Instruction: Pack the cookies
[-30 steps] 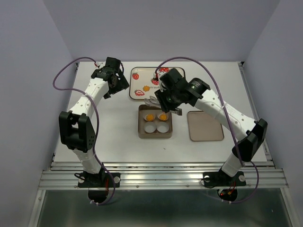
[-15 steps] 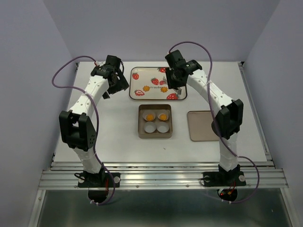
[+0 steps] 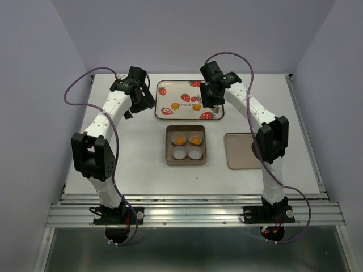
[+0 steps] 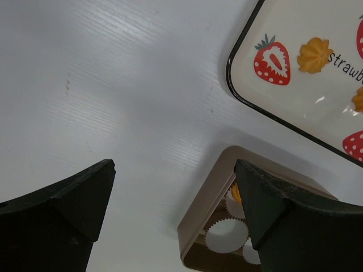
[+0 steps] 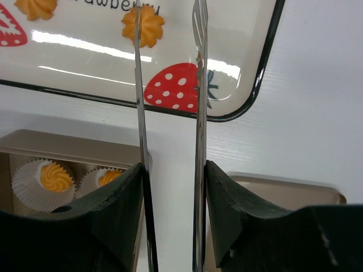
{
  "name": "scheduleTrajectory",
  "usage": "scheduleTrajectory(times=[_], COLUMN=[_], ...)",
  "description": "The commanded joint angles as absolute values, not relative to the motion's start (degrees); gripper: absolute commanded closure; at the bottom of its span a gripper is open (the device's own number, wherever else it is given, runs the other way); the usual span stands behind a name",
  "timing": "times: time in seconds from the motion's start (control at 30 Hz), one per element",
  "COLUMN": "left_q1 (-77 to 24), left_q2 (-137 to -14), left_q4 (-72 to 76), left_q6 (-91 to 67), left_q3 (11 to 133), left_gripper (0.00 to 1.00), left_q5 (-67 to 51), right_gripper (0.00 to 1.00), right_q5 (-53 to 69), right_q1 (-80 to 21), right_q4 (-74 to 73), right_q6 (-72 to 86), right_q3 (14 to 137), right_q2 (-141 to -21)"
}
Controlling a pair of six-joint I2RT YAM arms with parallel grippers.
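Two orange cookies [image 3: 175, 106] [image 3: 196, 106] lie on the strawberry-print tray [image 3: 160, 99]. Two more [image 3: 179, 139] [image 3: 195, 139] sit in the far paper cups of the tan box [image 3: 168, 158]. My right gripper [image 3: 207, 99] holds metal tongs [image 5: 198, 85] and hovers over the tray's right part. The tong blades are apart with nothing between them, and a tray cookie [image 5: 142, 25] lies by the left blade. My left gripper [image 3: 142, 102] is open and empty, left of the tray; its view shows the box corner [image 4: 207, 212] and a tray cookie [image 4: 315, 55].
Two empty white paper cups [image 3: 179, 153] [image 3: 194, 153] fill the box's near half. The box lid [image 3: 245, 151] lies flat to the right of the box. Grey walls stand on both sides and at the back.
My right arm has swung with the tongs from above the box back to over the tray's right part. The left arm has stayed put.
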State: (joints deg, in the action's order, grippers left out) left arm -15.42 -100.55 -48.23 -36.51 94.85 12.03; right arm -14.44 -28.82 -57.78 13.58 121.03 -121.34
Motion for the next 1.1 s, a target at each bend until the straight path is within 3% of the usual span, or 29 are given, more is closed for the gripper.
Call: scheduleTrajectory(times=[0.0, 1.07], left_q1=[-15.7, -15.6], left_q2=[-100.0, -98.6], left_q4=[-48.8, -48.5], left_q6=[-36.4, -36.1], left_q3=[94.4, 93.2], left_gripper=[0.01, 0.01], left_q5=[12.4, 13.9], right_gripper=[0.48, 0.45], right_q5=[-9.9, -13.7], right_q1=[-28.7, -32.7], right_q4=[-53.8, -54.1], right_q6=[11.9, 6.9], right_q3=[121.1, 117.3], right_q2=[-119.7, -122.3])
